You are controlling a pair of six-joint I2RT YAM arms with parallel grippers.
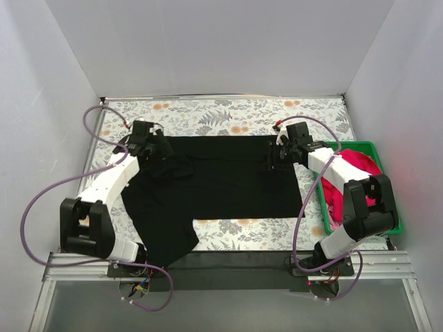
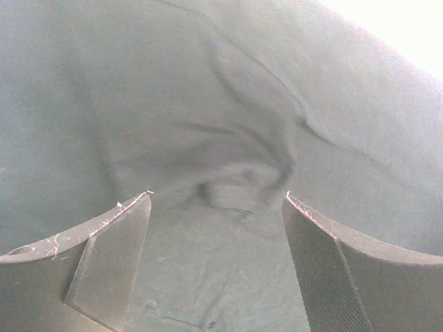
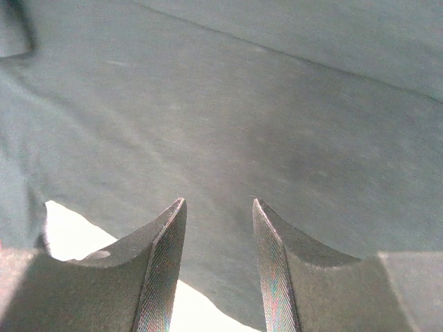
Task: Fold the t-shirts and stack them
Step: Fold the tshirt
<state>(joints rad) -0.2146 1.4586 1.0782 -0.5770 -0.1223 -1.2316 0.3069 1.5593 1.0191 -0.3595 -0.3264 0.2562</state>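
The black t-shirt (image 1: 221, 176) lies spread over the middle of the table, its lower left part hanging toward the near edge. My left gripper (image 1: 160, 160) is open just above a bunched, wrinkled patch of the shirt (image 2: 235, 173) near its far left corner. My right gripper (image 1: 272, 160) is open low over the shirt's smooth cloth (image 3: 228, 138) near its far right edge, nothing between its fingers. The pinkish-red t-shirt (image 1: 349, 176) lies crumpled in the green crate at the right.
The green plastic crate (image 1: 392, 207) stands at the right edge of the table beside my right arm. The floral tablecloth (image 1: 228, 114) shows beyond the shirt. White walls enclose the table on three sides.
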